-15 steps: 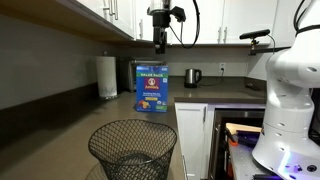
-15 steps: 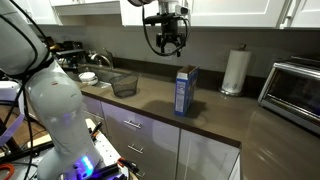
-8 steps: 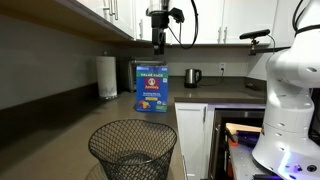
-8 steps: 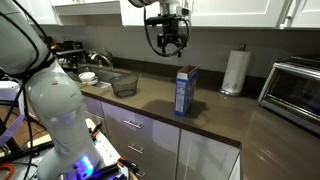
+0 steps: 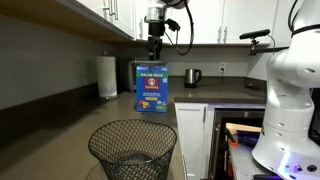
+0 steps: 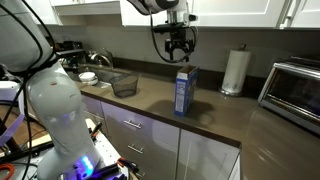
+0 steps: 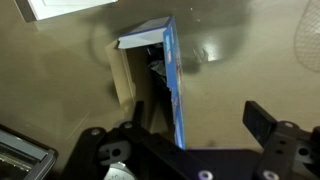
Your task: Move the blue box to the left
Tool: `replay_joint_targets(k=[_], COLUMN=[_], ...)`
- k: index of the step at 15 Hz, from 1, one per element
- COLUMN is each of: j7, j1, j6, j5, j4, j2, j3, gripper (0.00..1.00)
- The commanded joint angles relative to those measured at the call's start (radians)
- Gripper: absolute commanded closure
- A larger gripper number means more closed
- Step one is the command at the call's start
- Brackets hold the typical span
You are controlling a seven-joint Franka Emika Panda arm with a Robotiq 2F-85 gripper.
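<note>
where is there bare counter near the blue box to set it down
Bare counter lies between the wire basket and the blue box, and again from the box toward the toaster oven, in front of the paper towel roll. Beyond the basket, around the faucet, it is crowded.

Tall thin blue cardboard box [image 5: 152,90] with a yellow-orange picture on its broad face, standing upright, top flaps open, directly beneath the gripper [image 6: 180,54], clear of it

Kitchen: white cabinets [image 5: 230,20], dark countertop [image 6: 212,126], kettle [image 5: 193,76], paper towel roll [image 6: 235,70]
</note>
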Motion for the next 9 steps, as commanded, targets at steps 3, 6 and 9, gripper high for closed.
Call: replay_joint_targets(k=[3,6,9], j7=[-0.107,-0.145,-0.174], j1=[-0.015,-0.014,-0.014], j6=[0.052,0.053,0.054], j5=[0.057,0.08,0.089], j4=[-0.002,-0.005,-0.004], j2=[0.067,0.09,0.11], j3=[-0.013,-0.008,-0.002], gripper=[0.0,0.0,0.12])
